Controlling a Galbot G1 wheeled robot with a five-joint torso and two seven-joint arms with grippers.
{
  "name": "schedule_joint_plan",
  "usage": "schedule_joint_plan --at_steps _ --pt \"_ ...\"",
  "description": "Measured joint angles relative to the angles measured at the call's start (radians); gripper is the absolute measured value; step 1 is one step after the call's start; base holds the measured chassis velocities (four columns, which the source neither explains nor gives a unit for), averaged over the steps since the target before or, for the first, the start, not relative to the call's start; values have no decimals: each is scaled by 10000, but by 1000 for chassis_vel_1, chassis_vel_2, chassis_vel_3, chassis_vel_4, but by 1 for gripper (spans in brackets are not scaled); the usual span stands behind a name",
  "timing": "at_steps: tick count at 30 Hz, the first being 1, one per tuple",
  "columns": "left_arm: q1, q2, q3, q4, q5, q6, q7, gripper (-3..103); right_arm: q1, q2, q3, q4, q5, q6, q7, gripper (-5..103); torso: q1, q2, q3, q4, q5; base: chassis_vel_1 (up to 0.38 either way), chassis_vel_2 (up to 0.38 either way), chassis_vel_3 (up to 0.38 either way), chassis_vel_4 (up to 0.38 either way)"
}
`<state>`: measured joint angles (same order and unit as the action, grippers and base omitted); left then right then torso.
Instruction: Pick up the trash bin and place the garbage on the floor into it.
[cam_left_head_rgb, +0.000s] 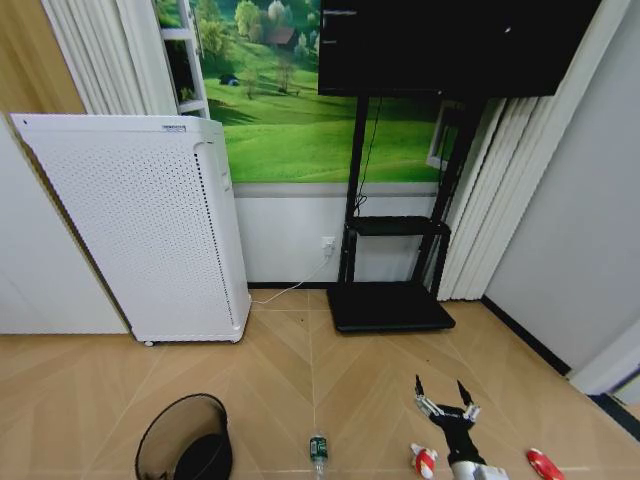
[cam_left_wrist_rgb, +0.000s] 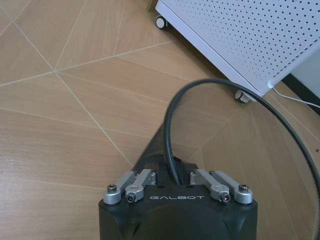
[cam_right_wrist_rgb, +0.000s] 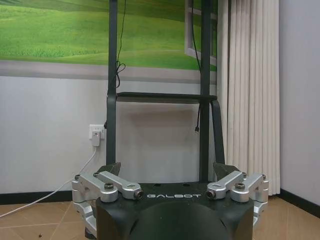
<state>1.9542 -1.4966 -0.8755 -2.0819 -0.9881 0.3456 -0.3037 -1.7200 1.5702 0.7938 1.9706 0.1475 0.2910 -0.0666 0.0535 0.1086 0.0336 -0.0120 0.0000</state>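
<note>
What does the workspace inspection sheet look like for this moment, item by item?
Surface: light tan herringbone wooden parquet floor, dark skirting along the walls.
Job's things: small round black wire-mesh trash bin; clear plastic bottle with green label lying on the parquet; two red-and-white pieces either side of the right arm.
Clutter: nothing seen.
Grippers: left claw closing on the bin rim; right claw open, empty, above the floor.
Cables: white cord from wall socket to the appliance; black cable down the stand.
Surroundings: tall white perforated appliance on castors, black screen stand, meadow mural, curtains.
</note>
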Motion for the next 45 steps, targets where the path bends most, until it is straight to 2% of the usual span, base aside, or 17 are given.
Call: schedule_joint_plan --at_steps 2,4,10,13,15,16,19,20,21,23,24,26,27,28,31,42,45 --pt "1 -12 14 19 -17 -26 1 13 0 6 6 0 9 8 -3 100 1 1 2 1 0 0 0 0 0" --pt "9 -20 18 18 -29 -30 1 8 -1 -6 14 -13 9 13 -5 100 1 2 2 0 -1 0 0 0 0" --pt "29 -30 -2 20 32 -181 78 7 -21 -26 59 -133 28 80 -10 100 2 4 3 2 -2 0 0 0 0" --pt "34 -12 -27 76 296 -409 361 7 -36 16 74 -217 -30 118 214 100 1 4 4 2 -1 0 0 0 0" --pt "79 19 -52 99 850 -749 1031 7 -68 52 121 -293 -183 40 657 100 1 5 5 1 0 0 0 0 0" --pt "79 19 -52 99 850 -749 1031 7 -68 52 121 -293 -183 40 657 100 1 5 5 1 0 0 0 0 0" --pt "142 27 -158 162 2399 -1896 2533 7 -173 8 189 -367 -260 -67 819 100 2 6 4 0 -2 0 0 0 0" --pt "156 29 -202 162 2759 -2258 2879 7 -187 0 194 -424 -300 14 793 100 2 6 5 0 0 0 0 0 0" --pt "156 29 -202 162 2759 -2258 2879 7 -187 0 194 -424 -300 14 793 100 2 6 5 0 0 0 0 0 0" --pt "188 33 -325 84 3531 -3119 3459 7 -241 47 250 -568 -627 138 633 100 2 6 5 2 -1 0 0 0 0" --pt "188 33 -325 84 3531 -3119 3459 7 -241 47 250 -568 -627 138 633 100 2 6 5 2 -1 0 0 0 0" --pt "181 36 -445 -21 3994 -3754 3671 7 -338 147 267 -671 -965 286 469 100 2 7 6 0 1 0 0 0 0" --pt "181 36 -445 -21 3994 -3754 3671 7 -338 147 267 -671 -965 286 469 100 2 7 6 0 1 0 0 0 0" --pt "114 27 -553 -30 4306 -4110 3711 7 -409 190 251 -743 -1176 456 393 100 2 7 6 0 0 0 0 0 0" --pt "-13 -2 -768 -74 4671 -4469 3735 7 -488 287 192 -839 -1473 722 299 100 2 7 6 1 0 0 0 0 0" --pt "-144 -24 -809 -192 4545 -4579 3659 7 -651 374 63 -911 -1796 895 286 100 2 7 7 2 0 62 59 -60 -66" --pt "-171 -67 -718 -184 4458 -4802 3554 7 -690 377 51 -986 -1801 908 404 100 2 8 7 0 0 182 160 -184 -179"
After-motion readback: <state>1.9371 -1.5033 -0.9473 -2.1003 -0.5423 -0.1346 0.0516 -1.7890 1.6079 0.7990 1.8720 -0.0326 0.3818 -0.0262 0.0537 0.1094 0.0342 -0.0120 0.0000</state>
